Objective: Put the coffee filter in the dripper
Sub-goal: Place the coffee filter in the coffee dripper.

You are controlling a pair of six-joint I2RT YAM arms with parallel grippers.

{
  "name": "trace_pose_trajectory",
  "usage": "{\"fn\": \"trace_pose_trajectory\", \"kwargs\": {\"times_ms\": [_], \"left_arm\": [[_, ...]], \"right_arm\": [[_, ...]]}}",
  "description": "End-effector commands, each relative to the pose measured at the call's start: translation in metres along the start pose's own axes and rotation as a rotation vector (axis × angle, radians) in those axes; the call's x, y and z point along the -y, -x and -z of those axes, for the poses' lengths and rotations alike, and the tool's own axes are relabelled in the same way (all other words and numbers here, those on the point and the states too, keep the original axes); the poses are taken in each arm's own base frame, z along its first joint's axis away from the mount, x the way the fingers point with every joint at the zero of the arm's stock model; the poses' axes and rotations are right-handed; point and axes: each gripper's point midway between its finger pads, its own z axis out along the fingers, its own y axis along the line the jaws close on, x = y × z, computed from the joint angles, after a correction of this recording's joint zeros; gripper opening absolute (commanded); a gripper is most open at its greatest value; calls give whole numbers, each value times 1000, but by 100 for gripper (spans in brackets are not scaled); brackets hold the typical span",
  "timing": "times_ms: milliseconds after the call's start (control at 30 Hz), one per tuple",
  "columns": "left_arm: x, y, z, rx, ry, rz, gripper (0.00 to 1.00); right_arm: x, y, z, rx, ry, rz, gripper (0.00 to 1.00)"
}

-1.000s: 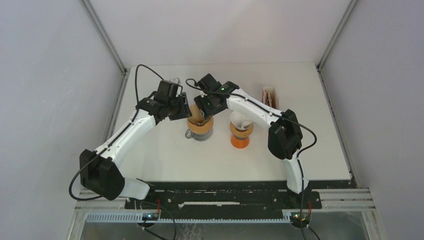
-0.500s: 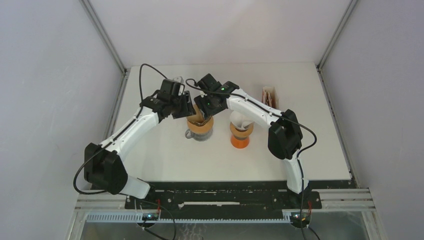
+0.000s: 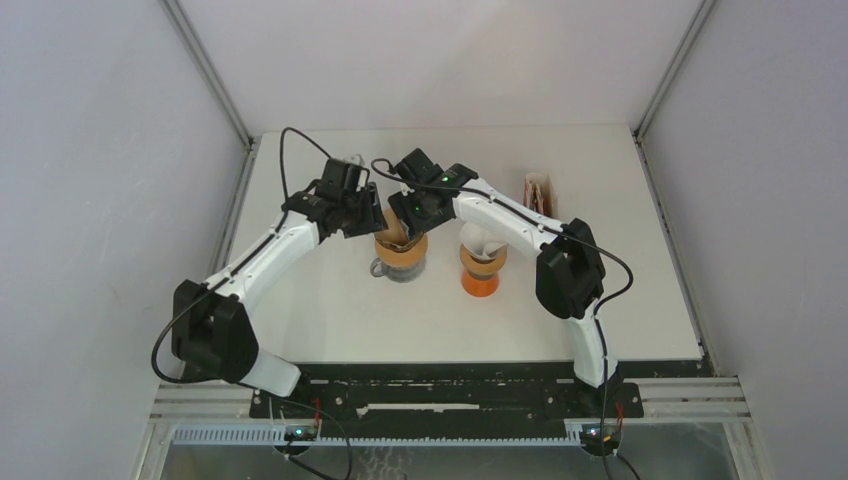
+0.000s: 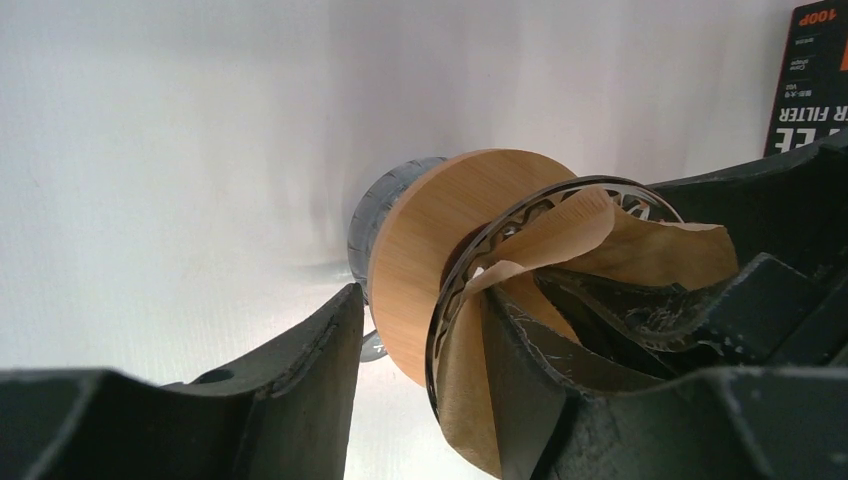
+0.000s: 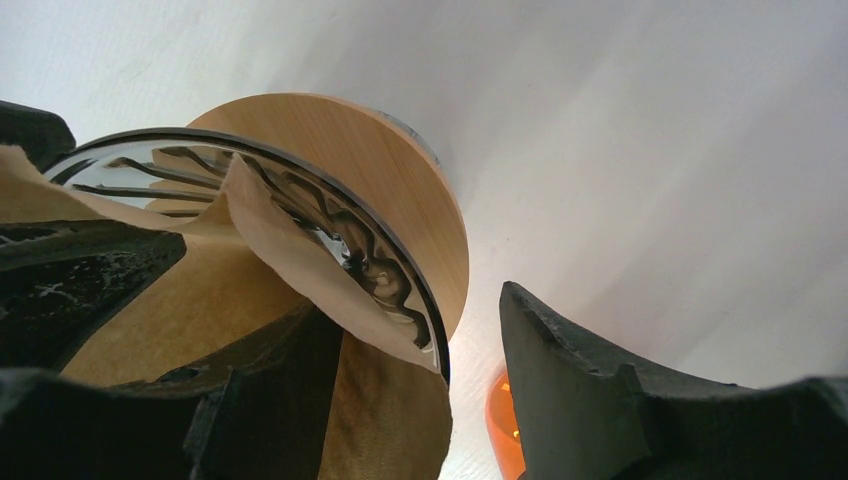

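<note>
The dripper (image 3: 402,252) has a wooden collar and a black-rimmed glass cone, and sits on a grey cup in the middle of the table. A brown paper coffee filter (image 3: 397,238) lies crumpled inside the cone, its edges folding over the rim. My left gripper (image 3: 368,216) is open and straddles the rim from the left: in the left wrist view (image 4: 425,335) one finger is inside the filter (image 4: 640,245) and one is outside the collar (image 4: 430,240). My right gripper (image 3: 412,212) is open and straddles the rim likewise (image 5: 420,340), one finger inside the filter (image 5: 200,290).
An orange dripper stand (image 3: 482,272) with a white filter stands just right of the wooden dripper, and shows in the right wrist view (image 5: 500,425). A filter box (image 3: 538,192) stands at the back right, and shows in the left wrist view (image 4: 815,80). Walls enclose the table.
My left arm has swung a little further back and toward the dripper, bringing its gripper closer to the rim. The right arm and the dripper have not moved.
</note>
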Motion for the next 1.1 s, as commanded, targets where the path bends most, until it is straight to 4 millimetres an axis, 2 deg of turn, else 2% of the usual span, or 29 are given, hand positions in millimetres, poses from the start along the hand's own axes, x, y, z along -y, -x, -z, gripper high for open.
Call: {"fn": "trace_pose_trajectory", "kwargs": {"times_ms": [0,333,1067], "left_arm": [[-5,-2,-5,-1,20,3,52],[-3,-8,-6,-14,12,-12,52],[-3,-1,1,8,22,-18,52]], "right_arm": [[-1,-1,-7,0,-9,18,66],[-4,-1,-9,1,-3,27,66],[-14,38,43,162,53,21,70]]}}
